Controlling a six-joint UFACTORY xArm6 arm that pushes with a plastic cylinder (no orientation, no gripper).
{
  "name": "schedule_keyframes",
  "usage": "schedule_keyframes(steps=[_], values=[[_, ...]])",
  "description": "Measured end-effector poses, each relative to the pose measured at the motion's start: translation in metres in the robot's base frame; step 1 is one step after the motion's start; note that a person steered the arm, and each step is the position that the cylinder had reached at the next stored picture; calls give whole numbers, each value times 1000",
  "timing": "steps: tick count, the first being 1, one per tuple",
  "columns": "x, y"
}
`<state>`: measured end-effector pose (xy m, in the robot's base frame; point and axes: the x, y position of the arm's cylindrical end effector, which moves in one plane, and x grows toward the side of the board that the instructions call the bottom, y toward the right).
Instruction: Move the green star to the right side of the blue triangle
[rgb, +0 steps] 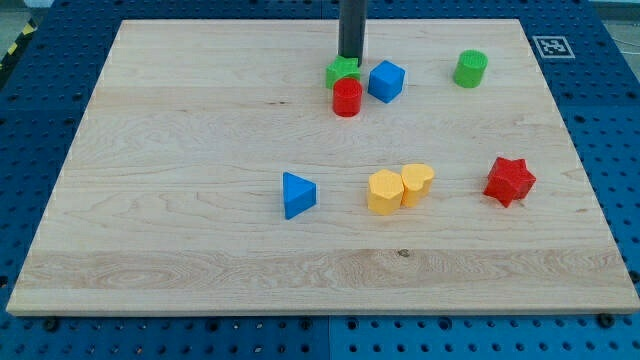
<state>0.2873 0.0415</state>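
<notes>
The green star (341, 72) lies near the view's top centre, partly hidden by a red cylinder (347, 98) touching it from below. My tip (350, 58) stands right at the star's upper edge, on its top side. The blue triangle (297, 195) lies well below, left of the board's middle, far from the star and the tip.
A blue cube-like block (386, 81) sits just right of the star. A green cylinder (470, 69) is at the top right. Two yellow blocks (384, 191) (417, 184) lie touching, right of the triangle. A red star (510, 181) is at the right. The wooden board (150, 230) ends at blue pegboard.
</notes>
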Motion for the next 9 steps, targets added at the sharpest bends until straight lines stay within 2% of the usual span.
schedule_keyframes(steps=[2,4,5,9], values=[[-6,6],[-9,-19],[18,-20],[179,-21]])
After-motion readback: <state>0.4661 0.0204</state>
